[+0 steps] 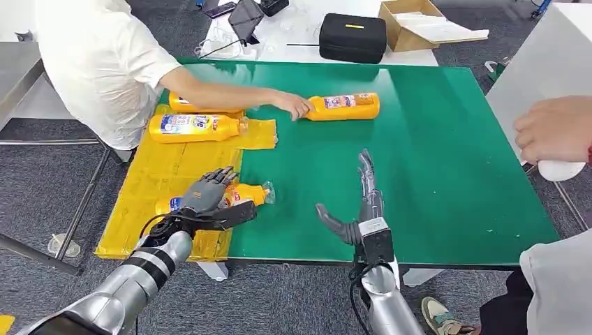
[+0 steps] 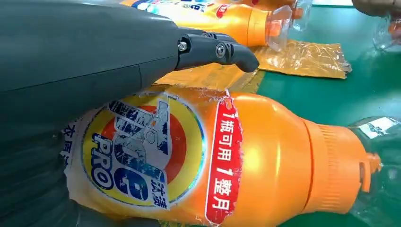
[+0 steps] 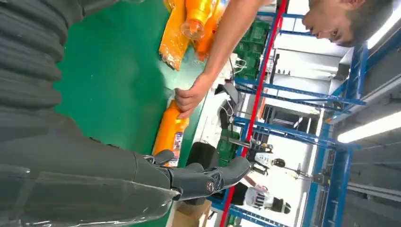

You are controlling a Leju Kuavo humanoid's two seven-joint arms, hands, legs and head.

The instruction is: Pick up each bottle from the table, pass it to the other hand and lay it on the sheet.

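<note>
From the head view, my left hand [image 1: 209, 195] lies over a bottle [image 1: 241, 195] resting on its side at the yellow sheet's [image 1: 174, 167] edge, fingers open; I judge this the laying-down step. My right hand [image 1: 359, 209] hovers released over the green worktop [image 1: 433, 153]. A person's hand [image 1: 293, 105] touches another bottle [image 1: 343, 107].

Left wrist view: the bottle sits under my fingers [image 2: 217, 49].

Right wrist view: fingers [image 3: 208, 177] spread, holding nothing. Next I'd reach for the far bottle.
</note>
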